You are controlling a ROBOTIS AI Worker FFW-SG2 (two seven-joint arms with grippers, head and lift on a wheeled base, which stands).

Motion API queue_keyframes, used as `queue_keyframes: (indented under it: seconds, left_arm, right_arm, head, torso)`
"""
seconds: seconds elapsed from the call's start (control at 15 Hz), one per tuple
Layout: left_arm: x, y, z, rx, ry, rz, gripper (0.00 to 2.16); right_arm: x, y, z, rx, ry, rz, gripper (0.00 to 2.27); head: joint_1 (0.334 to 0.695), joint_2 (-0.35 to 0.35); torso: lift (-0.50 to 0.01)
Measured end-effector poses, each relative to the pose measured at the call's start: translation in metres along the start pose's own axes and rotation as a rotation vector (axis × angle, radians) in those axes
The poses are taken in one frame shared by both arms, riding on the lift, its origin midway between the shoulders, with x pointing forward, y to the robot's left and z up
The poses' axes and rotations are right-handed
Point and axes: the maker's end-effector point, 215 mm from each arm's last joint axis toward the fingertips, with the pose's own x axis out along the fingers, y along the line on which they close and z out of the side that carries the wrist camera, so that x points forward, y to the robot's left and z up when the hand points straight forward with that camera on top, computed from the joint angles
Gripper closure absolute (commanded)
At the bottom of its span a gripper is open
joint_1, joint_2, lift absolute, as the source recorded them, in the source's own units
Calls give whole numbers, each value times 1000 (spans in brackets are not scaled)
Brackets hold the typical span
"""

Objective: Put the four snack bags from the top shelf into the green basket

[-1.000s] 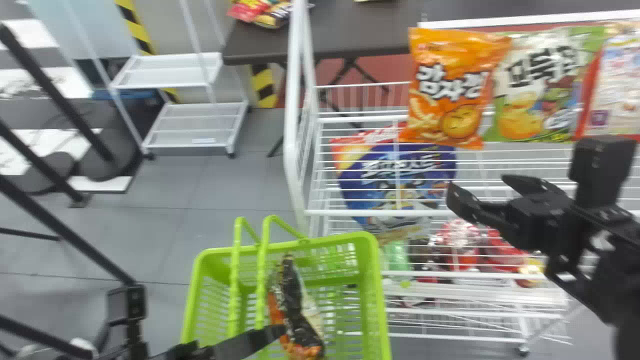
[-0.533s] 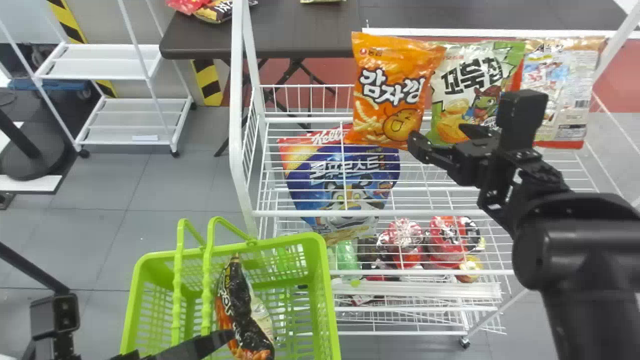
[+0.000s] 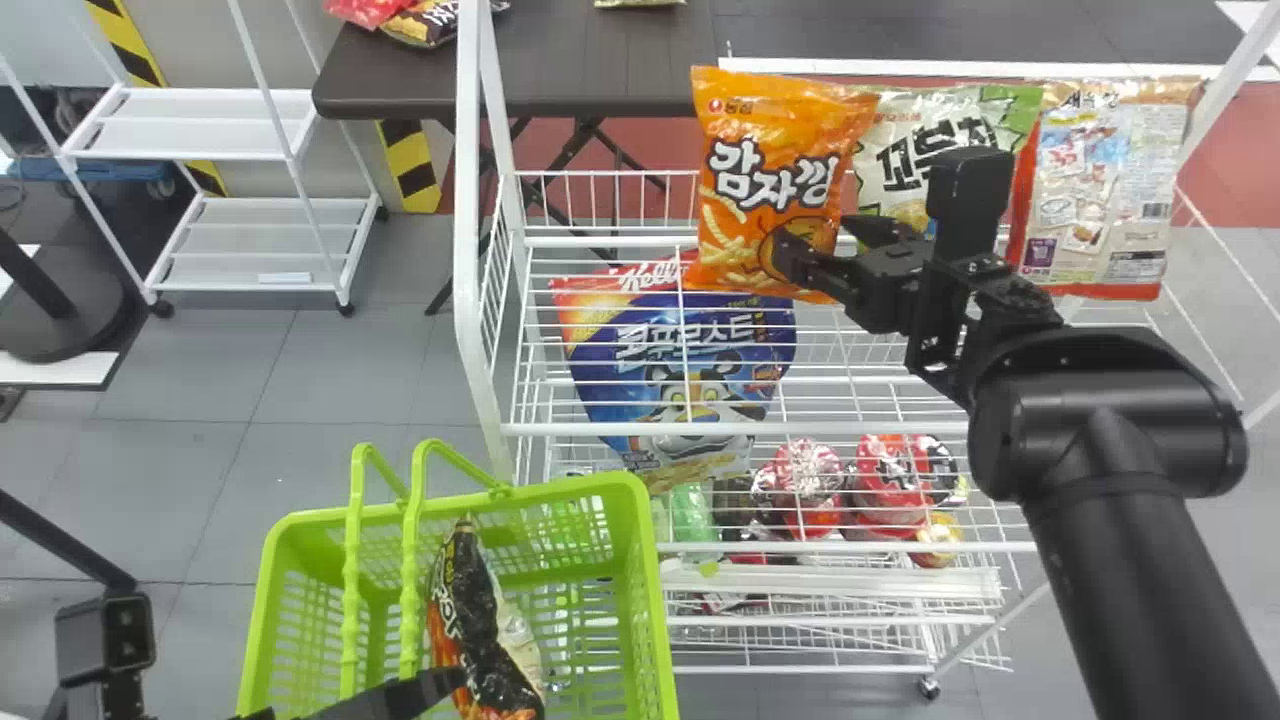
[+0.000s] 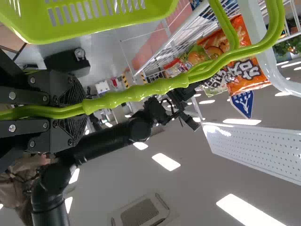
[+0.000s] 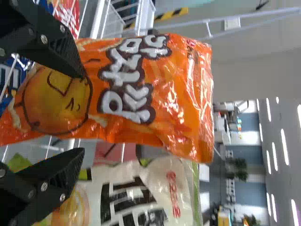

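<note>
In the head view my left gripper (image 3: pixel 400 696) is at the bottom edge beside the green basket (image 3: pixel 648 590); in the left wrist view my left gripper (image 4: pixel 79 109) is shut on the basket's handles (image 4: pixel 141 92). A black and orange snack bag (image 3: pixel 478 610) lies in the basket. On the top shelf stand an orange bag (image 3: pixel 745 140), a green and white bag (image 3: pixel 900 125) and a pale, red-edged bag (image 3: pixel 1100 190). My right gripper (image 3: pixel 826 238) is open at the orange bag's lower right; in the right wrist view my right gripper (image 5: pixel 81 115) has its fingers on the near side of the orange bag (image 5: pixel 136 84).
A blue cereal bag (image 3: pixel 690 350) stands below on the white wire rack (image 3: pixel 760 427), with red packages (image 3: pixel 895 480) lower down. The rack's white post (image 3: pixel 470 220) rises between basket side and shelf. Behind are a dark table (image 3: pixel 590 60) and a white cart (image 3: pixel 230 215).
The head view has swung right, shifting the scene left. My right gripper has moved left and up across the green and white bag to the orange bag.
</note>
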Motion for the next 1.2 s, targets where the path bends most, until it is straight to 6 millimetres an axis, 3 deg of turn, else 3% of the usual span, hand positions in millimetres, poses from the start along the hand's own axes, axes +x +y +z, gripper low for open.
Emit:
queue_keyframes:
  seconds: [0.07,0.13,0.4,0.6,0.87,1.07,1.2]
  left_arm:
    - [-1,0,0,-1,-1,2,2145]
    - [-2,1,0,-2,-1,3,2145]
    - [-3,1,0,-2,0,5,2145]
    - [-4,1,1,-1,1,6,2145]
    - [-5,2,1,-5,0,7,2145]
    - [-5,2,2,-5,-3,5,2145]
    - [-5,3,3,-6,-4,5,2145]
  right_arm:
    - [1,5,-1,15,0,24,2091]
    - [0,6,-4,28,1,30,2162]
    - [-10,5,-15,80,2,38,2250]
    - [-31,-3,-7,86,-45,21,2246]
    - [-94,8,16,139,-136,24,2250]
    - [-152,48,22,169,-149,66,2250]
    - [-187,80,15,203,-126,105,2250]
  head:
    - [695,52]
    - [695,56]
    - [695,54]
    - [695,34]
    - [695,18]
    - [695,34]
    - [695,67]
  torso:
    - [0]
    - [0]
    - [0]
    - [0]
    - [0]
    - [0]
    - [0]
